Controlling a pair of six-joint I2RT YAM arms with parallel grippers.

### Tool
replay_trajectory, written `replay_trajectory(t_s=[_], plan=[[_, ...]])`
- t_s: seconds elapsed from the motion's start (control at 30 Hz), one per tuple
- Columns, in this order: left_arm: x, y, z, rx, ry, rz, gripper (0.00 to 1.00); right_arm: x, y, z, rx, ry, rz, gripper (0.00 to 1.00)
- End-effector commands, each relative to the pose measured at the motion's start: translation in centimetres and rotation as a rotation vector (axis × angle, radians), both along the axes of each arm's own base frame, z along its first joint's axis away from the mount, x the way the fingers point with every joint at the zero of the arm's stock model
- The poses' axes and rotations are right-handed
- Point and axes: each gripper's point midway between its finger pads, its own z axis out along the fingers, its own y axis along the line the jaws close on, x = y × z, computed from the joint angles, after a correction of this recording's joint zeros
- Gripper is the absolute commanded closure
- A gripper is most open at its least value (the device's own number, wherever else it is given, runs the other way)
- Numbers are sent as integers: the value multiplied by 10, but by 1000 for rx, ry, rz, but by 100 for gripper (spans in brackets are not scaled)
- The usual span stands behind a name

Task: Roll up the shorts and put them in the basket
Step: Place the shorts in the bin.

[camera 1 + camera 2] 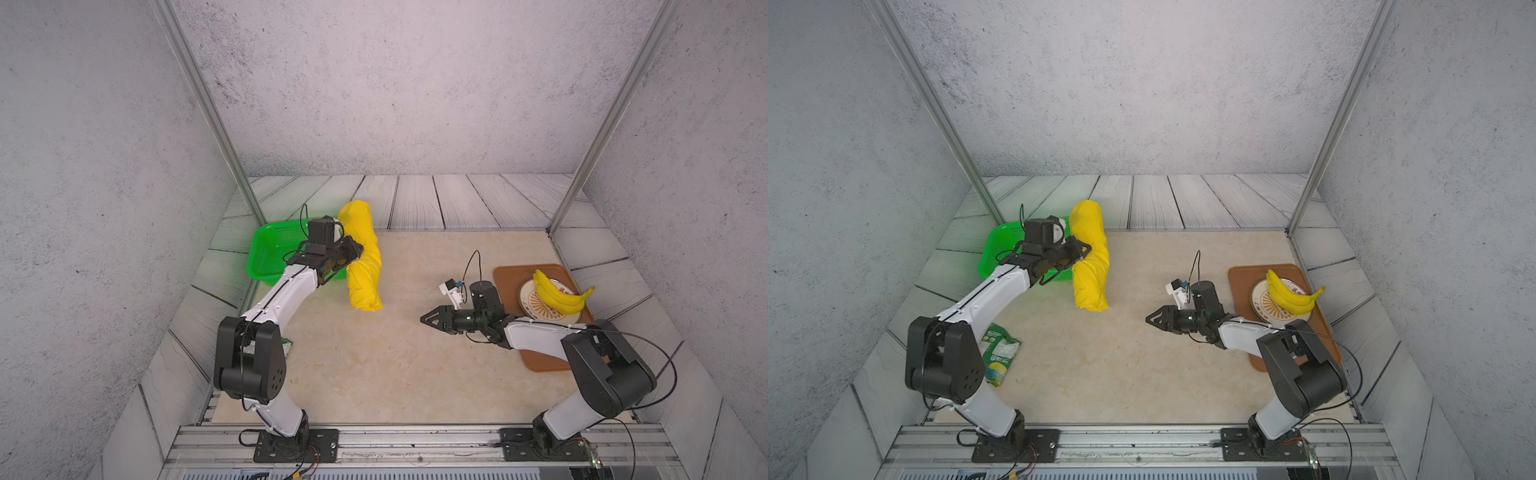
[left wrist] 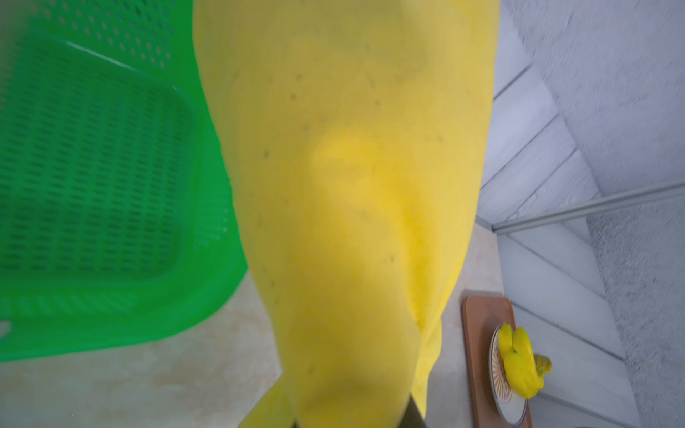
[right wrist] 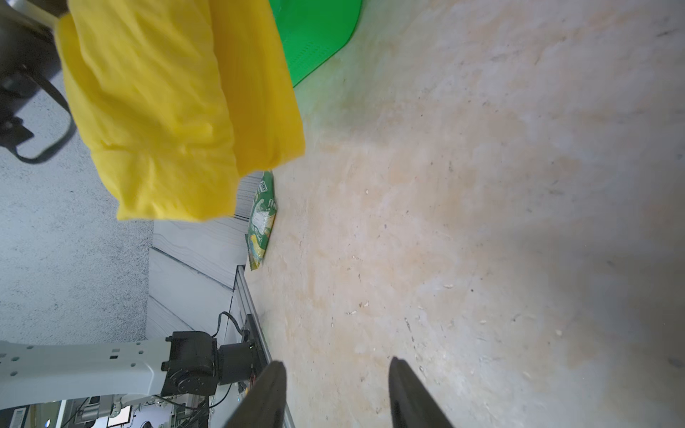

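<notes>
The shorts (image 1: pixel 365 274) (image 1: pixel 1090 266) are a bright yellow roll of fabric beside the green basket, and they appear lifted off the tabletop. My left gripper (image 1: pixel 355 253) (image 1: pixel 1083 251) is shut on the roll at about mid-length, from the basket side. In the left wrist view the shorts (image 2: pixel 352 185) fill the middle and hide nearly all of the jaws. My right gripper (image 1: pixel 426 319) (image 1: pixel 1150 319) (image 3: pixel 335 365) stands open and empty over bare tabletop, well to the right of the roll and pointing toward it. The right wrist view shows the shorts (image 3: pixel 178 103) at a distance.
A green perforated basket (image 1: pixel 270 249) (image 1: pixel 992 257) (image 2: pixel 92 166) sits at the back left, just behind the left gripper. A brown tray (image 1: pixel 509 276) at the right holds a plate with bananas (image 1: pixel 557 293). A green snack bag (image 1: pixel 998 353) (image 3: pixel 263 218) lies near the left arm's base.
</notes>
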Motion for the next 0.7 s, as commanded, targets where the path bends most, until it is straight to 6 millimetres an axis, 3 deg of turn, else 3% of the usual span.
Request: replay_trajectory(t_s=[0.0,0.17,0.37,0.47,0.67], plan=[[33,27,59,-120,-144,49,100,-4,-4,1,-22,-16,4,51],[77,69,95,-215,-261,185,100,-9,-8,-6,-51,-1,6,51],[127,107,103,-303,-423,382,100,-10,-10,-10,-79,7,11,51],[142,125,91,-322,-497,483,100,-9,-10,-11,-89,7,13,51],[155,151,34,-253,-452,586,100,-8,-9,-11,-96,7,22,51]])
